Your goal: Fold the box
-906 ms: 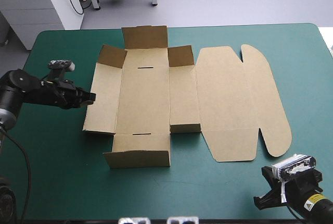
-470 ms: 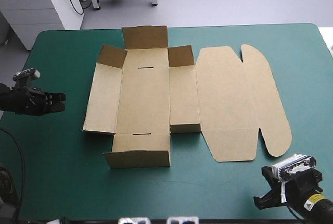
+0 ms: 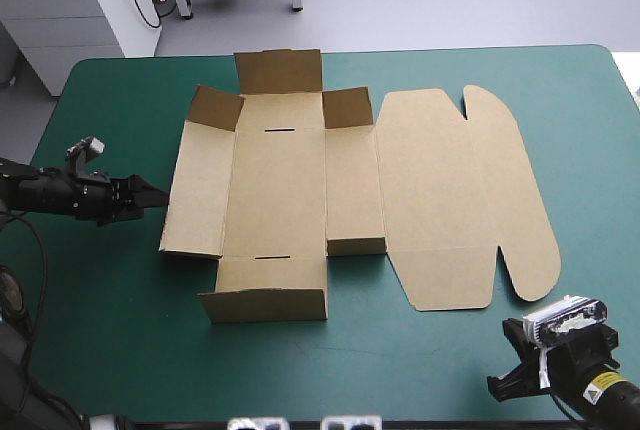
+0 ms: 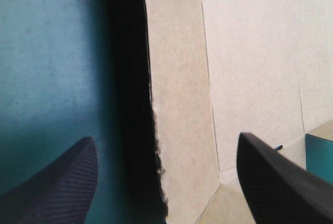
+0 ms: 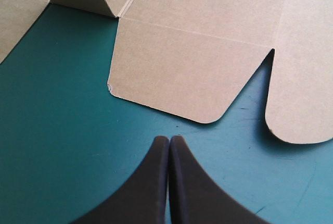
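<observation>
High view: brown box (image 3: pixel 350 200), mostly flat with some walls raised, mid-tabletop (image 3: pixel 120 350), long axis left to right. Left gripper (image 3: pixel 150 193), fingers apart, faces the box's left flap edge from just beside it, the nearer arm; right gripper (image 5: pixel 169 140), fingers together, lies off the lid's near corner. Gap under that flap is shadowed; contact cannot be judged.

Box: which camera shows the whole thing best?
The high view: the whole box shows, lying open, some walls raised. The left wrist view shows only its left wall and part of its base ahead of the open left end effector. The right wrist view shows only the lid and part of the box's walls ahead of the shut right end effector.
</observation>
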You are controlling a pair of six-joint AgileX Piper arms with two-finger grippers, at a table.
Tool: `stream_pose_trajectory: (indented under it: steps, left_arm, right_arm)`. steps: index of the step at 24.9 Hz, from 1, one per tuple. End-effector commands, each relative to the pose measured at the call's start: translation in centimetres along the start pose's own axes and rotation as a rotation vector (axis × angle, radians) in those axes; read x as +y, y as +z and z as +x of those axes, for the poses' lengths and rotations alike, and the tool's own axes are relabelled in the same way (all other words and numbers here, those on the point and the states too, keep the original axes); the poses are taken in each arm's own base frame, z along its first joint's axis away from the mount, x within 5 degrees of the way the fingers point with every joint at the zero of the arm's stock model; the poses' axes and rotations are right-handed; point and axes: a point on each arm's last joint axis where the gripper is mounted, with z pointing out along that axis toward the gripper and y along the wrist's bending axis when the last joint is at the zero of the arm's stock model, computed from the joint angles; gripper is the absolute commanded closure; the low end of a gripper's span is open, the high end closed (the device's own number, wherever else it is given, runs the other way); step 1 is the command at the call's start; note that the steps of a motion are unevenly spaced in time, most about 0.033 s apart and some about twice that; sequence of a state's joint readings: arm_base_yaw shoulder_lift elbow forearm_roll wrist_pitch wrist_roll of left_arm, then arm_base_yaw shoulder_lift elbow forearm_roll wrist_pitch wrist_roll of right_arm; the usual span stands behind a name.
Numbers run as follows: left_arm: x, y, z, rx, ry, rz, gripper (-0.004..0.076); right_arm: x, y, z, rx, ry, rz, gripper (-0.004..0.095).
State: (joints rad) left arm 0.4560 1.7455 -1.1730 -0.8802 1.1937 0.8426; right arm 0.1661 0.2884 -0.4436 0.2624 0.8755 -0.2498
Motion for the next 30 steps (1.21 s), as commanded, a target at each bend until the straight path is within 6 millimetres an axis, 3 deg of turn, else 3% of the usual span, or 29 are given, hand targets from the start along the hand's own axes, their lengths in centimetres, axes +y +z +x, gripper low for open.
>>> stream_pose_trajectory:
  steps: [1,6,14,17,18,19,20,21,22,26,28,30]
  left_arm:
    - [-1.3,-0.1,-0.8,-0.024,0.022,0.105,0.0174]
    - [-0.6,2.4,-0.9,0.035,0.012,0.135,0.0174]
    - [-1.4,7.1,-0.7,0.140,0.001,0.198,0.0187]
    - [-1.5,7.6,-0.7,0.153,-0.017,0.207,0.0278]
    - [-1.5,7.7,-0.6,0.155,-0.028,0.207,0.0342]
    - [-1.4,7.7,-0.6,0.160,-0.043,0.203,0.0423]
    - [-1.3,7.6,-0.6,0.158,-0.066,0.201,0.0596]
    - [-1.3,7.6,-0.6,0.158,-0.066,0.201,0.0694]
    - [-1.4,7.6,-0.6,0.157,-0.065,0.203,0.0727]
    - [-2.4,7.2,-1.4,0.102,-0.045,0.298,0.0732]
    - [-3.7,7.3,-2.1,0.110,0.017,0.290,0.0732]
    - [-6.3,7.0,-3.1,0.113,0.133,0.277,0.0732]
  right_arm:
    - [-0.1,-0.3,-1.2,-0.075,0.002,0.011,0.0928]
    - [-0.1,-0.3,-1.2,-0.074,0.002,0.011,0.0928]
    - [-0.1,-0.3,-1.2,-0.074,0.002,0.011,0.0928]
    - [-0.1,-0.3,-1.2,-0.074,0.002,0.011,0.0928]
    - [-0.1,-0.3,-1.2,-0.074,0.002,0.011,0.0928]
    - [-0.1,-0.3,-1.2,-0.074,0.002,0.011,0.0928]
    - [-0.1,-0.3,-1.2,-0.074,0.002,0.011,0.0928]
    - [-0.1,-0.3,-1.2,-0.074,0.002,0.011,0.0928]
    - [-0.1,-0.3,-1.2,-0.074,0.002,0.011,0.0928]
    - [-0.1,-0.3,-1.2,-0.074,0.002,0.011,0.0928]
    - [-0.1,-0.3,-1.2,-0.074,0.002,0.011,0.0928]
    - [-0.1,-0.3,-1.2,-0.074,0.004,0.010,0.0928]
